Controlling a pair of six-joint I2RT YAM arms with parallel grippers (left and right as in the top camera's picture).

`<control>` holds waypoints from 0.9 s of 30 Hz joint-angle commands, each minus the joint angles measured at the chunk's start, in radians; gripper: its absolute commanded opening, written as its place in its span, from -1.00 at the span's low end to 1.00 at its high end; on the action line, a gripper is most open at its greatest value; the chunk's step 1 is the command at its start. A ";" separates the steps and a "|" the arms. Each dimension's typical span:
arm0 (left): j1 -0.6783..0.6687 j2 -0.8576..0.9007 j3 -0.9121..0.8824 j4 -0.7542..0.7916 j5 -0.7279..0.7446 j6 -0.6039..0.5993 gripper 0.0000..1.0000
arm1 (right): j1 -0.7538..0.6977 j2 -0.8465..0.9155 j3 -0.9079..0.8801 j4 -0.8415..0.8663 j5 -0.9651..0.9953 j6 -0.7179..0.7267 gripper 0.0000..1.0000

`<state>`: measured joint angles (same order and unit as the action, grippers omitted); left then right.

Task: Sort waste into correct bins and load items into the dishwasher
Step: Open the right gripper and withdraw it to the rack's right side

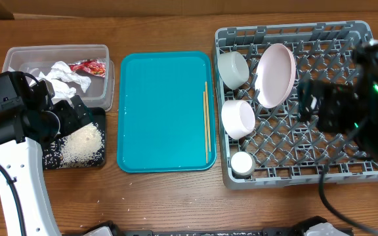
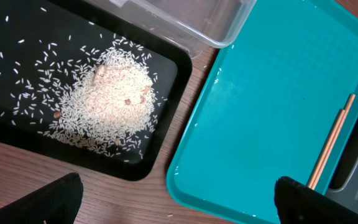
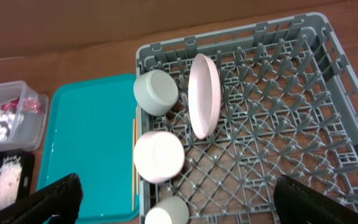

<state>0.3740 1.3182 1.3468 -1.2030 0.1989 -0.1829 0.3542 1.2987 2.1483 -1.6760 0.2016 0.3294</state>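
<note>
Left gripper (image 2: 179, 202), spread and empty, hangs over the black tray (image 2: 42, 28) of rice (image 2: 110, 99) at the left edge. Right gripper (image 3: 178, 200), also spread, hangs over the rack (image 3: 291, 112) at the right edge. The rack holds plate (image 3: 204, 93), bowls (image 3: 156, 92) and cup (image 3: 166, 213); chopsticks (image 2: 331, 143) lie on the central teal tray (image 2: 266, 93).

Overhead cam looking straight down, far. L wrist cam peering close at black tray (image 2: 169, 81) below L gripper (image 2: 178, 208). R wrist cam riding higher, facing rack (image 3: 291, 124); both sharing teal tray (image 2: 272, 99).
</note>
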 commanded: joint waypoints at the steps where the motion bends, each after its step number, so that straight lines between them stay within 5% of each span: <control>1: 0.005 -0.009 0.006 0.003 0.008 0.011 1.00 | -0.002 -0.040 0.018 -0.018 -0.021 -0.025 1.00; 27: 0.003 -0.009 0.006 0.003 0.008 0.011 1.00 | -0.002 -0.054 0.018 -0.016 -0.068 0.033 1.00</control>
<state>0.3740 1.3182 1.3468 -1.2034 0.1989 -0.1829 0.3542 1.2427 2.1487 -1.6962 0.1200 0.3557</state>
